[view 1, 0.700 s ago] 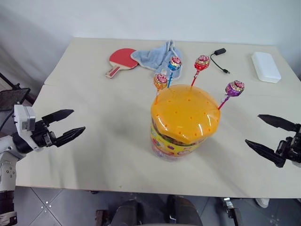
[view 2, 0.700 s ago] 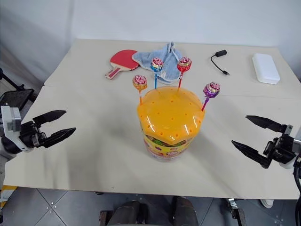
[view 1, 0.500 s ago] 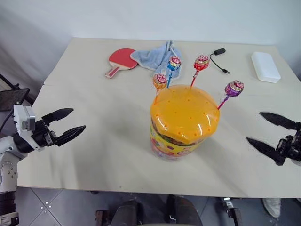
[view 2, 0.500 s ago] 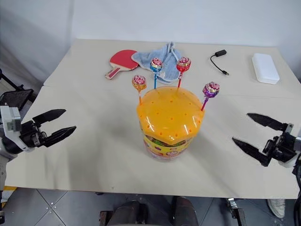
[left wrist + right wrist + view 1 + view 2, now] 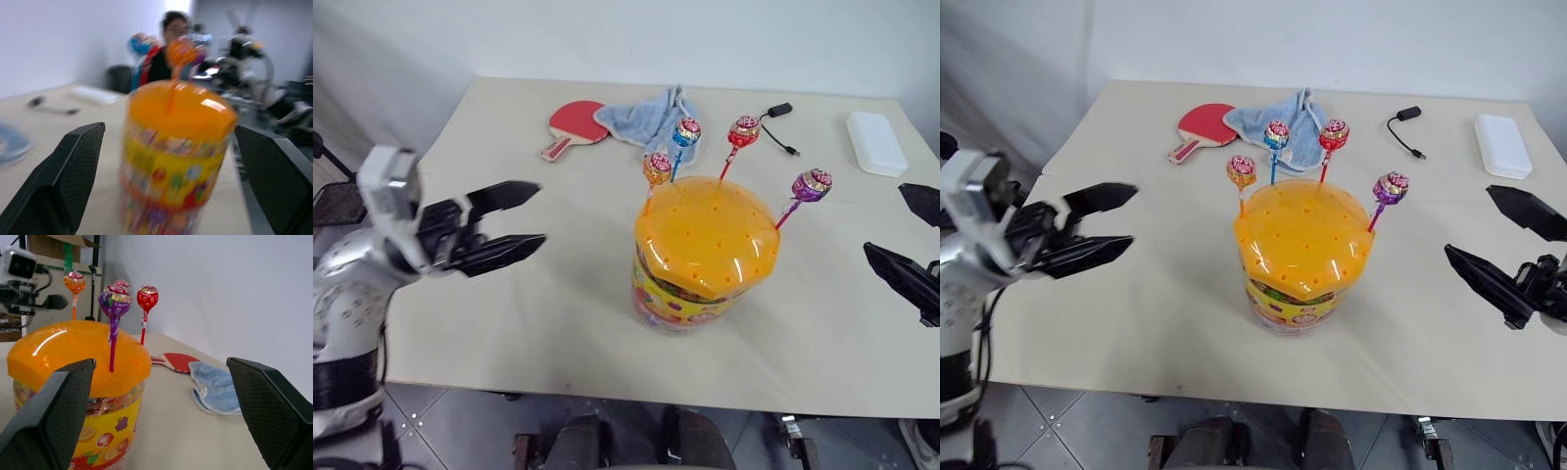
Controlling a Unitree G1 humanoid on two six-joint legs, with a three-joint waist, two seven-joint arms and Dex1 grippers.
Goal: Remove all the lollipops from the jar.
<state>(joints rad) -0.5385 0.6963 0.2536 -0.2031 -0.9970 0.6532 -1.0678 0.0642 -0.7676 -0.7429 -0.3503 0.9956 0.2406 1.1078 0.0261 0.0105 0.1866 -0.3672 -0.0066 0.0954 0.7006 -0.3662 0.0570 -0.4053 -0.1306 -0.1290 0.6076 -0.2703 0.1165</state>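
Since earlier, my left gripper rose toward the jar; both grippers wide, empty; right gripper beside it; four lollipops remain.

Two head cameras, set side by side, look forward and down across the table, both taking in the jar at centre. The left wrist camera faces the jar closely from one side; the right wrist camera faces it from the opposite side, the jar lying between them
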